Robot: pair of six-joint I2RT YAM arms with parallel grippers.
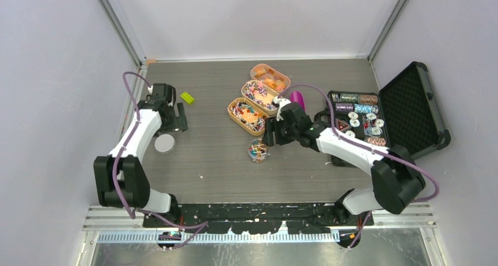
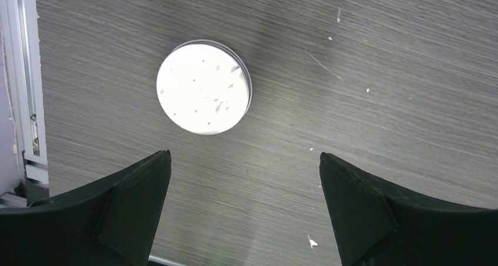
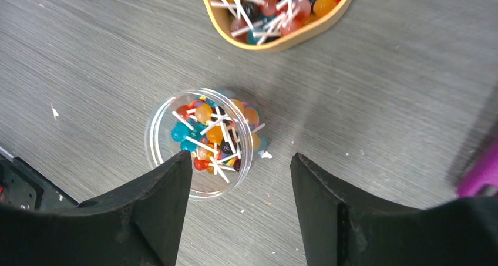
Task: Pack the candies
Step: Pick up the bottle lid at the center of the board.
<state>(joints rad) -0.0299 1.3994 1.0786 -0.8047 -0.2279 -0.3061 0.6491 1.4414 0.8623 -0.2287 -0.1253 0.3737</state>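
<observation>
The candies [image 3: 212, 134] are small coloured sweets on white sticks, piled in a clear round jar [image 3: 167, 116] standing open on the table; the jar also shows in the top view [image 1: 259, 151]. More candies fill three tan oval trays [image 1: 247, 114]; the nearest tray's rim [image 3: 276, 41] shows in the right wrist view. My right gripper [image 3: 241, 163] is open and empty just above the jar's near-right side, its left finger [image 3: 158, 201] overlapping the rim. In the top view it [image 1: 272, 138] is beside the jar. My left gripper [image 2: 245, 160] is open and empty, just short of a white round lid [image 2: 204, 87].
A magenta scoop [image 1: 298, 98] lies right of the trays and shows at the right wrist view's edge [image 3: 480, 173]. An open black case [image 1: 376, 116] with poker chips stands at the right. A green brick [image 1: 187, 97] lies near the left arm. The lid [image 1: 164, 142] lies at the left.
</observation>
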